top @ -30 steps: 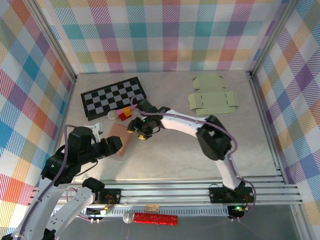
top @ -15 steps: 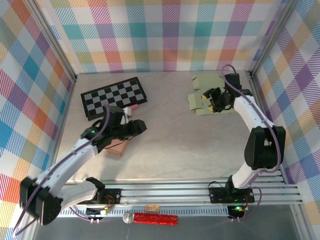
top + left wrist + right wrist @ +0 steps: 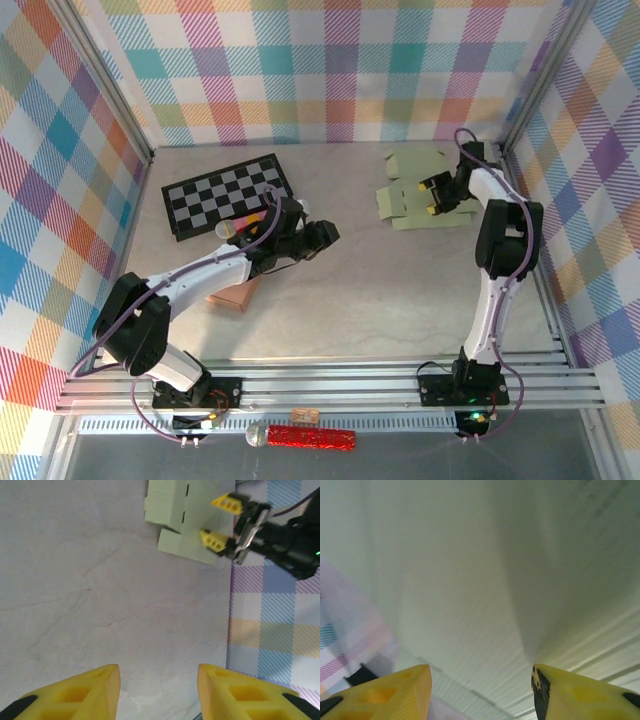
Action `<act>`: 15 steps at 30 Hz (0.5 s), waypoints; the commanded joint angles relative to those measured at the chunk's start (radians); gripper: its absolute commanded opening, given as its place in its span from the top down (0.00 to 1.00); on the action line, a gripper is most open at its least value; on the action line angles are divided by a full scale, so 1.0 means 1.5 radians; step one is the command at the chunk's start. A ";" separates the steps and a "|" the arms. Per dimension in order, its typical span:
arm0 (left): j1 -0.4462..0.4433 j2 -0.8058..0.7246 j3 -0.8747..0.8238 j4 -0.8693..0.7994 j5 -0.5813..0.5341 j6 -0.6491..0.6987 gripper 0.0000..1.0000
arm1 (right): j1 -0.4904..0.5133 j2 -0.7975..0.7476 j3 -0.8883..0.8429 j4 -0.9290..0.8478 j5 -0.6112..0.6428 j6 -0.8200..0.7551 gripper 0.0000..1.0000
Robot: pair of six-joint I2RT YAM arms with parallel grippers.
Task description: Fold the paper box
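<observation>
— What has shifted?
— The left gripper [image 3: 322,236] has left the brown card [image 3: 230,296] and swung right, past the checkerboard [image 3: 228,195], over bare table [image 3: 380,290]. The right gripper [image 3: 437,194] has moved to the far right.
— Left fingers?
— Apart, with nothing between them.
— And the paper box?
— The paper box [image 3: 405,208] lies flat and unfolded, pale green, at the far right. One of its panels [image 3: 415,160] lies at the back.
— The right gripper?
— It is over the box's middle, fingers spread, with the sheet close beneath. Whether they touch it I cannot tell.
</observation>
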 commanded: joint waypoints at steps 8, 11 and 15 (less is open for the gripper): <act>0.000 -0.021 0.020 -0.029 -0.029 0.013 0.55 | 0.078 -0.014 -0.068 -0.082 -0.025 0.036 0.44; 0.013 -0.033 0.018 -0.077 -0.033 0.026 0.55 | 0.121 -0.056 -0.142 -0.044 -0.028 0.082 0.44; 0.037 -0.070 -0.022 -0.099 -0.032 0.022 0.54 | 0.181 -0.130 -0.232 0.000 -0.020 0.151 0.44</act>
